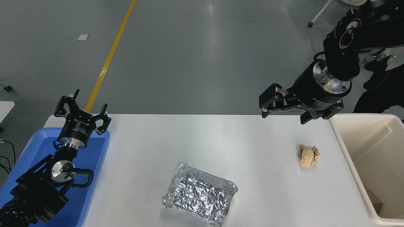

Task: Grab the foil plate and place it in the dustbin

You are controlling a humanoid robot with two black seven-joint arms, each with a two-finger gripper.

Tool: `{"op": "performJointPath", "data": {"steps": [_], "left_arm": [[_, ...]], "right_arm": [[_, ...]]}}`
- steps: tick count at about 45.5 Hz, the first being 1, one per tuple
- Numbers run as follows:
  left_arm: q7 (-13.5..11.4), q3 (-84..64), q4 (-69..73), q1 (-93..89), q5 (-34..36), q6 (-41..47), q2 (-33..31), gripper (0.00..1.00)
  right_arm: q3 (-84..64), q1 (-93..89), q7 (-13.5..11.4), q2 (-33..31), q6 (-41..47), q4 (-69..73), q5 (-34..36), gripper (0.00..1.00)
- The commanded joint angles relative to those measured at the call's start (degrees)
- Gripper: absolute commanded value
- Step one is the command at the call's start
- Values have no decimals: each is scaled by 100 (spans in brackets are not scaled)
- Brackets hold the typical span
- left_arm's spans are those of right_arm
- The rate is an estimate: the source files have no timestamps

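The foil plate [199, 194] is a shiny crinkled silver tray lying flat near the table's front edge, at the middle. The dustbin [347, 148] is a deep cream-white bin at the table's right end. My right gripper [284, 115] hangs open and empty above the table's far edge, left of the bin and well up and right of the foil plate. My left gripper [82, 111] is parked open over the blue tray at the lower left.
A small crumpled beige paper wad [309, 155] lies on the white table [189, 142] between the foil plate and the bin. A shallow blue tray [94, 151] sits at the table's left end. A piece of cardboard [375, 201] lies in the bin.
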Motion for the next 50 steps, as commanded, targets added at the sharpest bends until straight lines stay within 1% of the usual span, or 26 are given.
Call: {"op": "performJointPath", "data": {"steps": [1,25,50], "left_arm": [[0,0,0,0,1,0,0,99],[0,0,0,0,1,0,0,99],[0,0,0,0,1,0,0,99]], "right_arm": [[3,2,9,10,-14,1,3,100],[117,-156,0,2,-32,-87,82,100],[109,-306,9,142,21,-122,73,100]]}}
